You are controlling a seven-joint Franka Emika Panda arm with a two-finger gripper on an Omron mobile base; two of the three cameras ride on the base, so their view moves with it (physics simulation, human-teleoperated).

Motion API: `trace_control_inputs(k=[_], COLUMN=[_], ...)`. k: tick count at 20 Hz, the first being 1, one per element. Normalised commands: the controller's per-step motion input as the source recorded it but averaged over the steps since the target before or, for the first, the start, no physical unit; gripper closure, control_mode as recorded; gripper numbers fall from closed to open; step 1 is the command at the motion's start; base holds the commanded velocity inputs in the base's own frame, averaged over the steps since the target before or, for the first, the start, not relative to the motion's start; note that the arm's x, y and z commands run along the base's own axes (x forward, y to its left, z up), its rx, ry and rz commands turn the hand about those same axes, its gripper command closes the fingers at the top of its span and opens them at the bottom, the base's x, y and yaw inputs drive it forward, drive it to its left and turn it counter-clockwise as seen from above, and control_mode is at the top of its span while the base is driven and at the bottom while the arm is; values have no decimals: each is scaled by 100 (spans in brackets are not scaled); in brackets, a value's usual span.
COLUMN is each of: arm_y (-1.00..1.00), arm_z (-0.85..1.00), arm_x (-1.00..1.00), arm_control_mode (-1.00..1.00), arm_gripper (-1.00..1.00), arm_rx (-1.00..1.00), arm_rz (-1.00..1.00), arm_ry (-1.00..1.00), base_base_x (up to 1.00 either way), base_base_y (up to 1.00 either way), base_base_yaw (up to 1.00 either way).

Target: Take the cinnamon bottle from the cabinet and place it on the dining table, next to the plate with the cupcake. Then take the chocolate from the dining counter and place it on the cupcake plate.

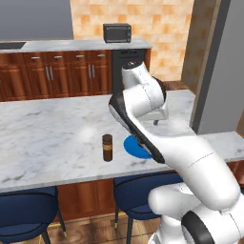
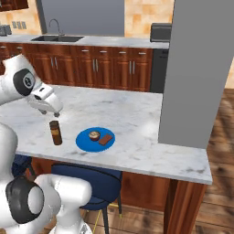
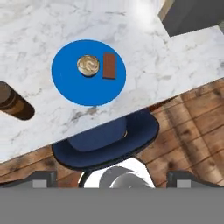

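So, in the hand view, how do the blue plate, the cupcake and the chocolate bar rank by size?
Largest to smallest as they look there:
1. Round blue plate
2. Flat reddish-brown rectangular chocolate bar and small round cream-topped cupcake: too alike to rank.

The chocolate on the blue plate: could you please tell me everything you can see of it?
The chocolate is a small, flat, reddish-brown rectangular bar with a plain, matte-looking surface. It lies flat on the blue plate, beside the cupcake, with a thin gap between them in the hand view. The plate sits on the marbled dining table near its front edge. Nothing grips it; the open gripper is apart from it.
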Motion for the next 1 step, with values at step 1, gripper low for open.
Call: trace_control_inputs(k=[1], arm_y=[39], arm_z=[51], arm_x=[-43], arm_control_mode=[-100], arm_gripper=[-100], arm_rx=[-1], arm_rz=[4], arm_ry=[0], base_base_x=[0], base_base_y=[0], base_base_yaw=[0])
